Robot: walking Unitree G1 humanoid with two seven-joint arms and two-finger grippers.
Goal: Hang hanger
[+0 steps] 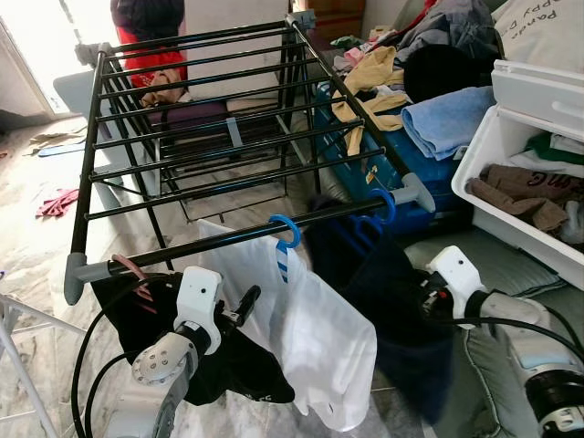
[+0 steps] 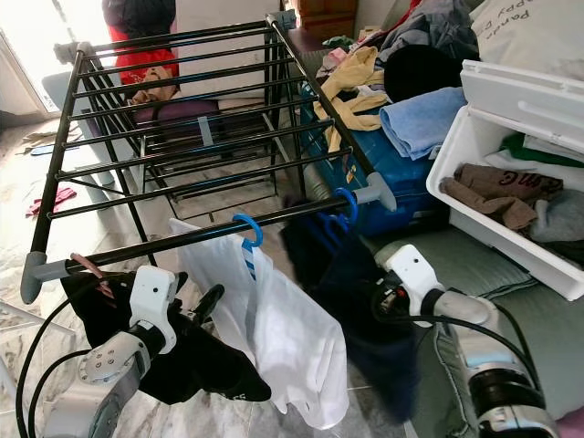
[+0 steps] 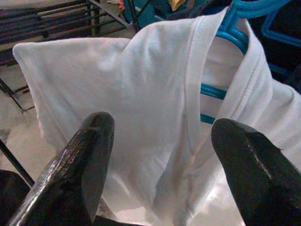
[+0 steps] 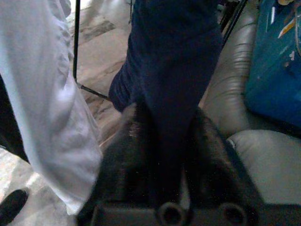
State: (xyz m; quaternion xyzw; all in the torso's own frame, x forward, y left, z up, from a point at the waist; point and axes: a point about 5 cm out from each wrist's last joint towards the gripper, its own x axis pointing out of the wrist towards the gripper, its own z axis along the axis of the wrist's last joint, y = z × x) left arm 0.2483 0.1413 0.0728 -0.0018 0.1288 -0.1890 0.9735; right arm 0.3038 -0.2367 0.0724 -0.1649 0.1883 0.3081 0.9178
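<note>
A black drying rack point(image 1: 219, 239) stands before me, with three hangers on its front rail. A pink hanger point(image 1: 128, 267) holds a black garment point(image 1: 137, 310) at the left. In the middle, a blue hanger point(image 1: 287, 233) carries a white shirt point(image 1: 310, 338). Further right, a second blue hanger point(image 1: 383, 208) carries a navy garment point(image 1: 392, 310). My left gripper point(image 1: 245, 306) is open just left of the white shirt point(image 3: 141, 94), fingers apart and not touching it. My right gripper point(image 4: 164, 136) is low at the right, shut on the navy garment point(image 4: 174, 61).
A white bin point(image 1: 484, 146) with folded clothes sits at the right. Behind it, a heap of clothes point(image 1: 438, 119) lies on a blue case. A grey cushion point(image 1: 493, 265) lies under my right arm. A pink cloth point(image 1: 57, 201) lies on the marble floor at the left.
</note>
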